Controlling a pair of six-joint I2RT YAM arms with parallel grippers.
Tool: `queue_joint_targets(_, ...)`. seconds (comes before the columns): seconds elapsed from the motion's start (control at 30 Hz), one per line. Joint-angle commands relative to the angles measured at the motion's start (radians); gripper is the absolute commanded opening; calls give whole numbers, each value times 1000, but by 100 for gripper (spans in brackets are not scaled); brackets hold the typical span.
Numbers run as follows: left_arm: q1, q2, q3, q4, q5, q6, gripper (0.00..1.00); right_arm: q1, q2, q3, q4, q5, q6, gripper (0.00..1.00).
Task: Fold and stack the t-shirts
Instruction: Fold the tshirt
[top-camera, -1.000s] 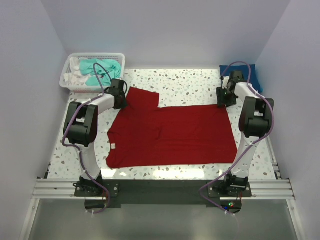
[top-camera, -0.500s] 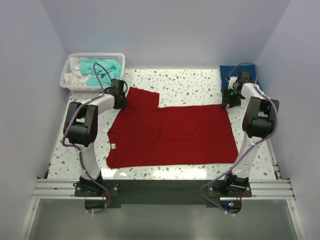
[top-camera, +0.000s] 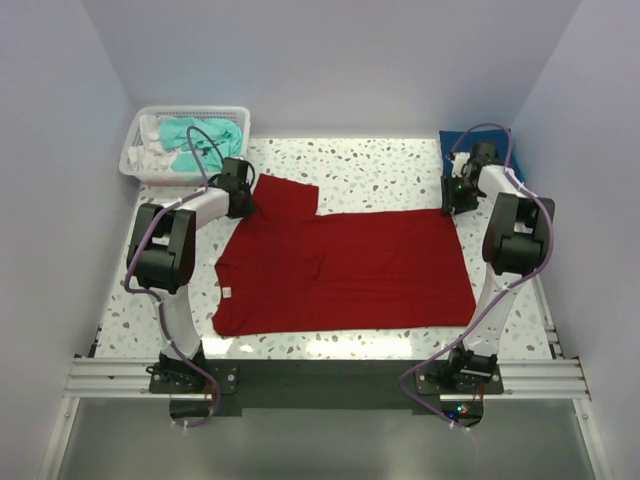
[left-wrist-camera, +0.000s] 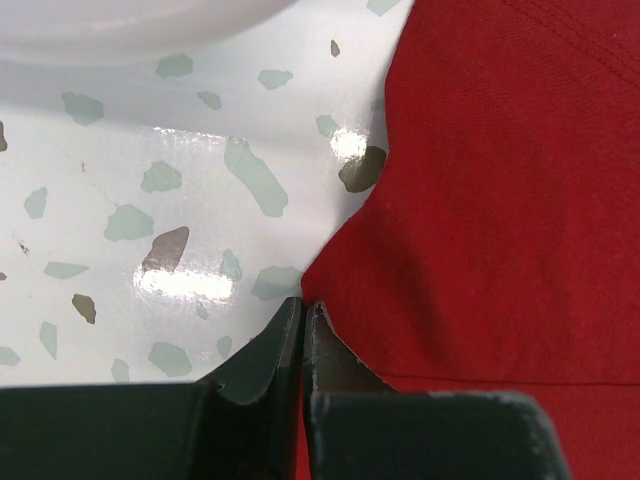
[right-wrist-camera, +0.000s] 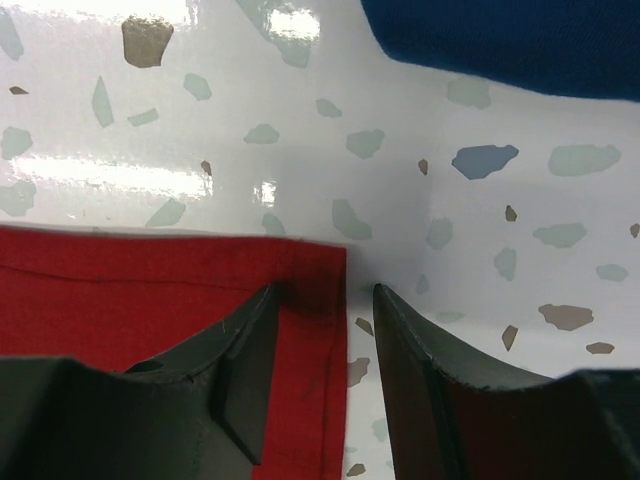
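The deep red t-shirt lies spread flat on the speckled table, one sleeve pointing to the back left. My left gripper is at that sleeve's left edge; in the left wrist view it is shut with a sliver of the red cloth between the jaws. My right gripper is at the shirt's far right corner; in the right wrist view it is open, the jaws straddling the red hem corner. The royal blue t-shirt lies folded at the back right. The teal t-shirt is in the basket.
A white mesh basket stands at the back left, holding the teal shirt and some white cloth; its rim shows in the left wrist view. The blue shirt lies just beyond the right gripper. Pale walls enclose the table.
My right arm has shifted a little to the right and back at the shirt's far right corner. The left arm and the red shirt have not moved.
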Motion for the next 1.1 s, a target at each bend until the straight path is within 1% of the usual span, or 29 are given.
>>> queue_joint_targets(0.0,6,23,-4,-12,28,21,0,34,36,24,-5,30,-30,46)
queue_joint_targets(0.3,6,26,-3,-15,30,23,0,60,76,37,-20,96,-62,44)
queue_joint_targets(0.8,5,35,-4,-20,25,30,0,58,134,64,-46,117,-94,44)
queue_joint_targets(0.9,6,37,-4,-23,24,30,0,58,143,64,-51,120,-98,38)
queue_joint_targets(1.03,6,38,-4,-26,22,30,0,58,142,54,-48,128,-98,27)
queue_joint_targets(1.07,6,38,-4,-25,22,30,0,57,140,52,-48,126,-98,22)
